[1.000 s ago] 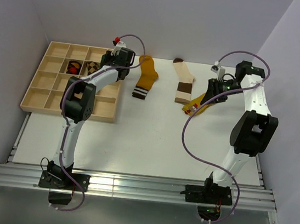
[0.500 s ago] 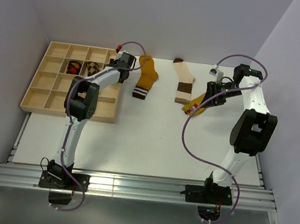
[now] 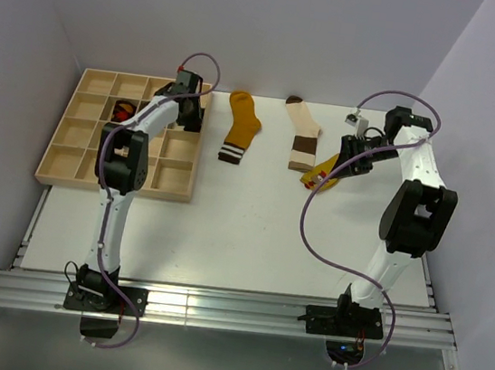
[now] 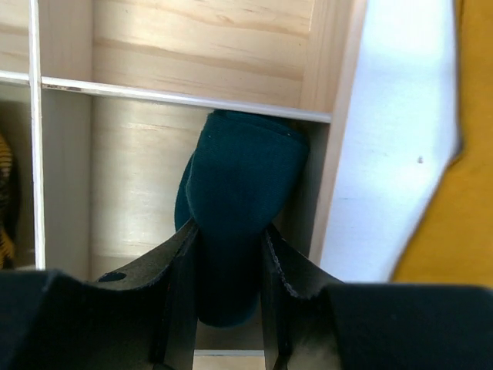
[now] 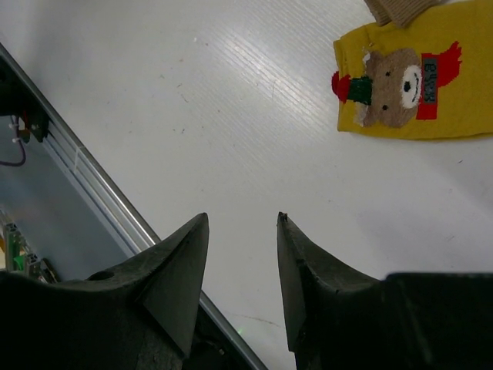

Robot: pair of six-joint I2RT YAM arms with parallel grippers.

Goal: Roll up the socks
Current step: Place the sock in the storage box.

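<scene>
My left gripper [image 4: 227, 239] is clamped on the rolled teal sock [image 4: 239, 177], low in a wooden tray [image 4: 192, 46] compartment. My right gripper [image 5: 243, 223] is spread and empty, with the yellow bear sock [image 5: 400, 85] flat ahead of it. The mustard sock [image 3: 239, 127] and cream sock [image 3: 302, 137] lie unrolled too, so I'd judge we're about halfway.

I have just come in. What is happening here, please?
The left claw is shut on a bundled teal sock, held at a compartment on the right edge of the wooden tray. The right claw is open and empty above the table, near a flat yellow sock with a bear. A mustard sock and a cream sock lie flat, not yet rolled.
</scene>
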